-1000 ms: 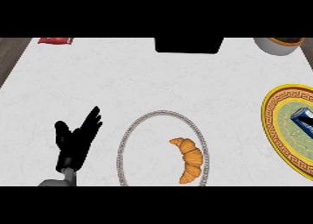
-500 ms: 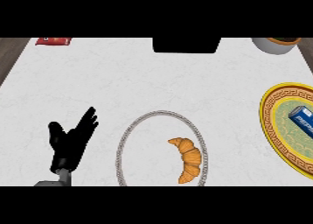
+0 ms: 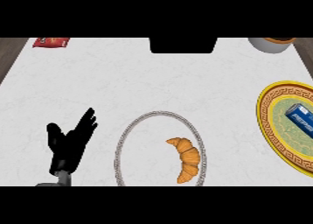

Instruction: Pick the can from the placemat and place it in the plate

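- A blue can (image 3: pixel 305 120) is lying on its side on the round, gold-rimmed green placemat (image 3: pixel 273 114) at the counter's right edge, well apart from the plate (image 3: pixel 123 144) it is meant for.
- The white plate, ringed by a thin silvery rim, is sitting near the view's lower middle and carrying a golden croissant (image 3: pixel 187 158) on its right half; its left half is showing bare.
- The left hand (image 3: pixel 68 142) is resting just left of the plate, black fingers straight and spread, holding nothing. The right hand is not showing.
- Judgement: a lying cylinder is likely to roll, so a good grasp means closing across its short side, then setting it on the plate's bare left half, away from the croissant.
- The pale marbled counter (image 3: pixel 152 83) is looking smooth; a red packet (image 3: pixel 51 42) and a round cup (image 3: pixel 272 43) are sitting along its far edge.
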{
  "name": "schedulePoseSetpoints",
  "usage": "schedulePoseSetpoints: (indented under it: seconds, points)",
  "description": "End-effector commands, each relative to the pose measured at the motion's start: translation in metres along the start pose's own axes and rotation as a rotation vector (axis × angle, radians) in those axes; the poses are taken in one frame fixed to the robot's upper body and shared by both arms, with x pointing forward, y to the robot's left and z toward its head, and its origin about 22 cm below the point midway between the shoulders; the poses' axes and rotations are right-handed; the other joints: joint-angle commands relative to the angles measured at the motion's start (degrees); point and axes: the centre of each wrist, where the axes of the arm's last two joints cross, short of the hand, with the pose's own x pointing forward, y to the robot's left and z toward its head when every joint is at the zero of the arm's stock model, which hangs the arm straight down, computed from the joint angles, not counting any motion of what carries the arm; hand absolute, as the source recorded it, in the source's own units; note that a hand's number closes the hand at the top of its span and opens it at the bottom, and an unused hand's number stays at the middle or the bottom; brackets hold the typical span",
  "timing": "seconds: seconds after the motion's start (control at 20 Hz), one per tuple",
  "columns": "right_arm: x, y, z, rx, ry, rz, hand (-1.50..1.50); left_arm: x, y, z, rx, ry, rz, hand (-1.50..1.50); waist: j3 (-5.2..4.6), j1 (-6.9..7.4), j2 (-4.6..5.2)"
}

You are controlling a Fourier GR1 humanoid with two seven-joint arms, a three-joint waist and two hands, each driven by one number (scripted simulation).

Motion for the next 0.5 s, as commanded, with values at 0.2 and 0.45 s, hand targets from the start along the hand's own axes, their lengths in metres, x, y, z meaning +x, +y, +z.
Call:
schedulePoseSetpoints:
  seconds: [0.2,0.45]
  points:
    - [-0.015,-0.016,0.051,0.158,-0.114,-0.054,-1.50,0.000,-0.001,0.002,0.024,0.004,0.004,0.00,-0.10,-0.99,-0.37]
    - [-0.014,-0.024,0.060,0.123,-0.105,-0.030,-1.50,0.005,-0.003,0.003,0.000,0.010,0.021,0.00,0.13,-0.58,-0.31]
